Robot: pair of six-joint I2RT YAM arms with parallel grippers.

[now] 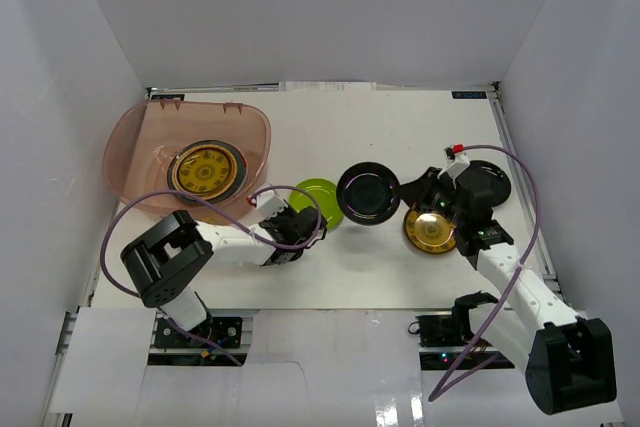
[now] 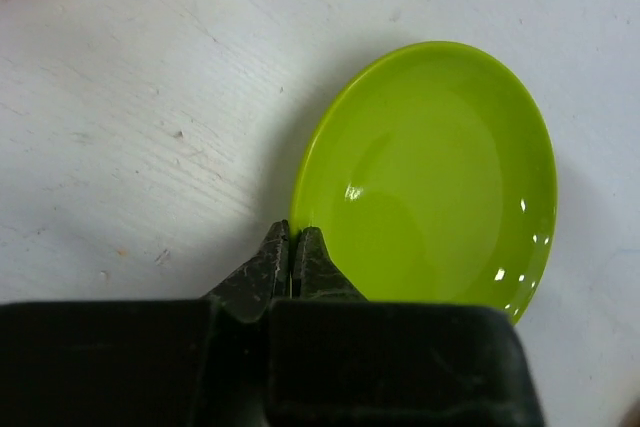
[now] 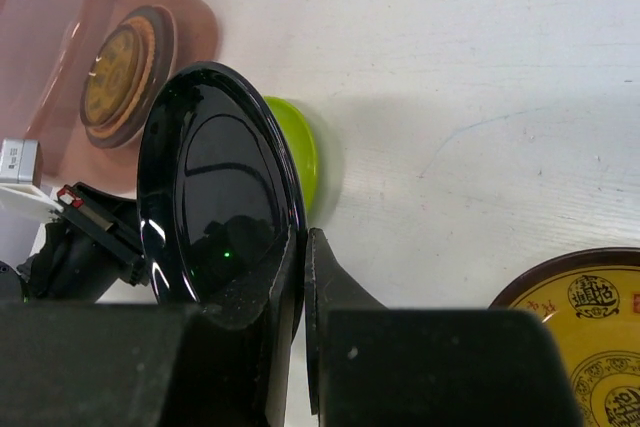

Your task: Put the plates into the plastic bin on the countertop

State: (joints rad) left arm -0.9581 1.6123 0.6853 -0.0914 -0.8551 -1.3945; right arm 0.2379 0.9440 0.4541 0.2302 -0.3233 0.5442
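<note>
My left gripper (image 1: 300, 224) is shut on the near-left rim of the lime green plate (image 1: 320, 201). In the left wrist view the jaws (image 2: 292, 247) pinch that rim, and the lime plate (image 2: 440, 167) casts a shadow on the white countertop (image 2: 150, 97). My right gripper (image 1: 405, 190) is shut on the right rim of a glossy black plate (image 1: 368, 192) and holds it above the countertop. The right wrist view shows the black plate (image 3: 215, 187) at a slant between the fingers. The pinkish plastic bin (image 1: 135, 162) stands at the back left with a gold patterned plate (image 1: 205, 170) inside.
A gold patterned plate (image 1: 430, 231) lies on the countertop under my right wrist; it also shows in the right wrist view (image 3: 590, 332). Another black plate (image 1: 492, 185) lies at the right, near the wall. White walls enclose the countertop on three sides.
</note>
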